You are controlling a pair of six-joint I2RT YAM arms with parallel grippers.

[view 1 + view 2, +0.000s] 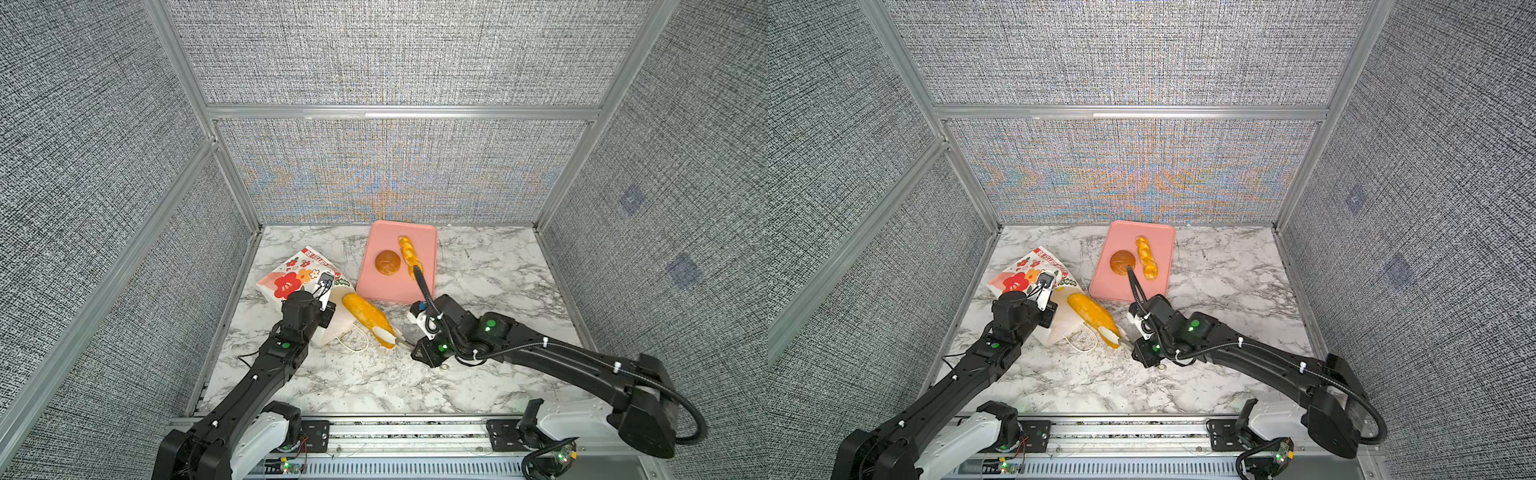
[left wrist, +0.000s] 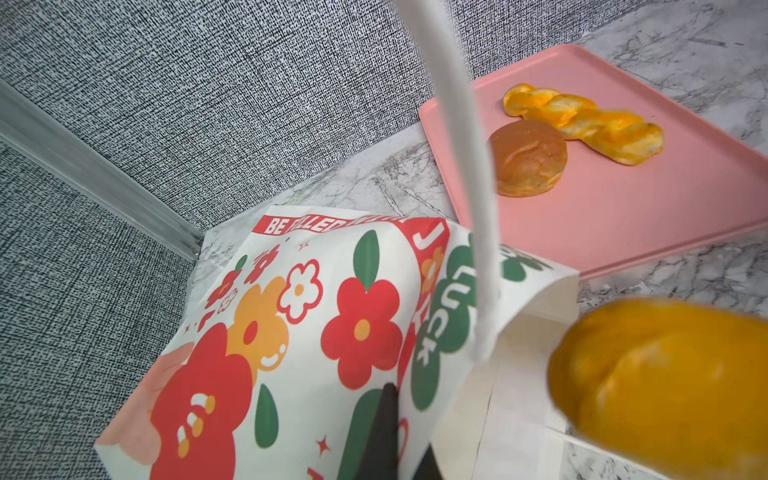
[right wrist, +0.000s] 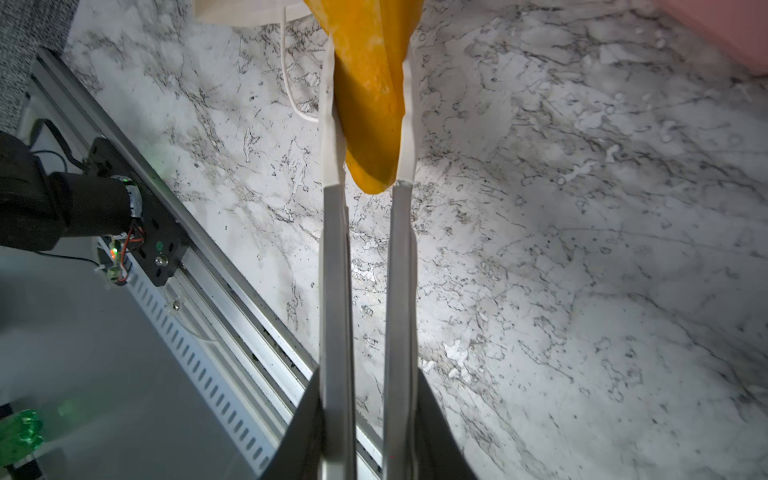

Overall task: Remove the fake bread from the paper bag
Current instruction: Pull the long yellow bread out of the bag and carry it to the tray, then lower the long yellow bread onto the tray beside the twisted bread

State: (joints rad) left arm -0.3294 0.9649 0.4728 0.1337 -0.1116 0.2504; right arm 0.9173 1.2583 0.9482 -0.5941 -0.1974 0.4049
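Three pieces of fake bread show. One, the long loaf [image 1: 368,318], sits a little left of centre in both top views, slanting from the paper bag's mouth down toward the lower right. Its upper end still overlaps the white inside of the bag's opening. Its lower end is pinched between the two white fingertips of the right gripper [image 3: 369,83], which is clamped on it from both sides. The loaf is held up off the table.

The one paper bag [image 1: 291,278] lies on its side at centre left, flower print up, its mouth facing the lower right. One white cord handle [image 1: 353,343] loops out onto the table below the loaf. The left gripper [image 2: 481,345] is clenched on the rim of the bag's mouth, with the upper wall of paper caught at its tip.

The other two pieces are on the single pink tray [image 1: 382,291], above and to the right of the loaf: one round brown bun [image 1: 387,262] and one twisted stick [image 1: 409,255] just beside it, not quite touching. The tray lies flat on the marble tabletop [image 1: 478,270], close to the back wall.
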